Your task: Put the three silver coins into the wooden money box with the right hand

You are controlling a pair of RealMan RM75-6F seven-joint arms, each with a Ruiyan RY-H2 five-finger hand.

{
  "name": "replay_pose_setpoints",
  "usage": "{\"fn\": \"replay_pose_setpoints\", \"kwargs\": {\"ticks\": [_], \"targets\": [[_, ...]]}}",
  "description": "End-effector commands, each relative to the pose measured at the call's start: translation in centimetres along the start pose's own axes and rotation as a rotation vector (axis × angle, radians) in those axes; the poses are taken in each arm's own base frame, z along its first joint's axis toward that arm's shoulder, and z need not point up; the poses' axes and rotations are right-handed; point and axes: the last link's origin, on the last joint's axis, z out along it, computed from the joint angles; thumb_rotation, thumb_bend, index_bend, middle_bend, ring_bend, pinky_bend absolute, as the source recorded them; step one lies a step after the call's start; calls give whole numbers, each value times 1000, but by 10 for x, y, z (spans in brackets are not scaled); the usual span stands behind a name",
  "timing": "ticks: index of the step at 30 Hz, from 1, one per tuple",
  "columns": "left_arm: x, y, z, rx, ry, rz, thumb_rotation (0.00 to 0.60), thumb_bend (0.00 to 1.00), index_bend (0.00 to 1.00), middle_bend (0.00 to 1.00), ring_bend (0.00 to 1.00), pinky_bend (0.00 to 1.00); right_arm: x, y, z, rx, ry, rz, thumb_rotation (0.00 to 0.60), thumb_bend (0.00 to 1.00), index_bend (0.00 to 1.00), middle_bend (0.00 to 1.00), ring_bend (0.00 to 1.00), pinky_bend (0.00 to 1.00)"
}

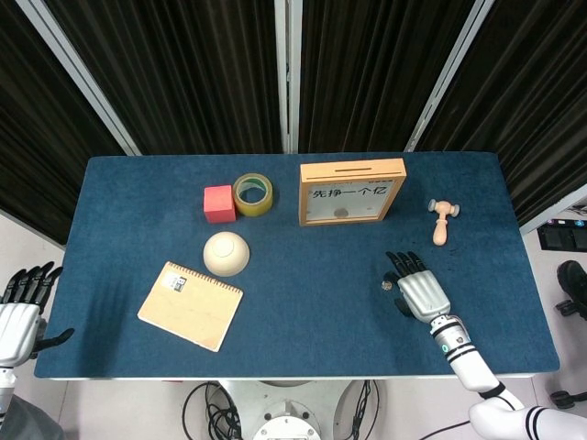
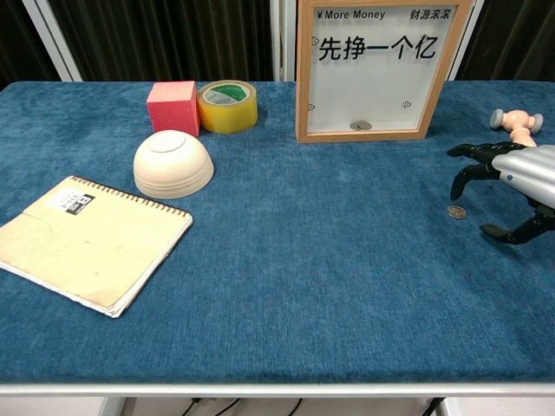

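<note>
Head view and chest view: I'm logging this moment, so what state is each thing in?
Right hand: open, fingers curled above the coin, holding nothing.
Left hand: open, off the table.
Coin: flat on the cloth.
Money box: upright, coin inside.
Bowl: upside down.
Notebook: closed.

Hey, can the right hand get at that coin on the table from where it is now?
Probably yes. The right hand hangs open right over the coin, fingers curled down beside it, with nothing between them on the table.
</note>
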Motion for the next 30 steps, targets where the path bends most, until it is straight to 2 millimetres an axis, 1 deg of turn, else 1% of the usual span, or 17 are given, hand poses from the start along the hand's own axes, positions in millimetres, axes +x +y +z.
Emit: {"fn": "replay_pose_setpoints", "kwargs": {"ticks": [1, 30], "targets": [[0, 0, 0, 2, -1, 1, 600, 0, 7, 0, 0, 0, -2, 1, 0, -2, -4, 4, 600, 319, 350, 0, 0, 0], [-2, -2, 0, 5, -10, -1, 600, 0, 7, 0, 0, 0, -8, -1, 7, -21, -2, 31, 600, 329, 347, 0, 0, 0]]}}
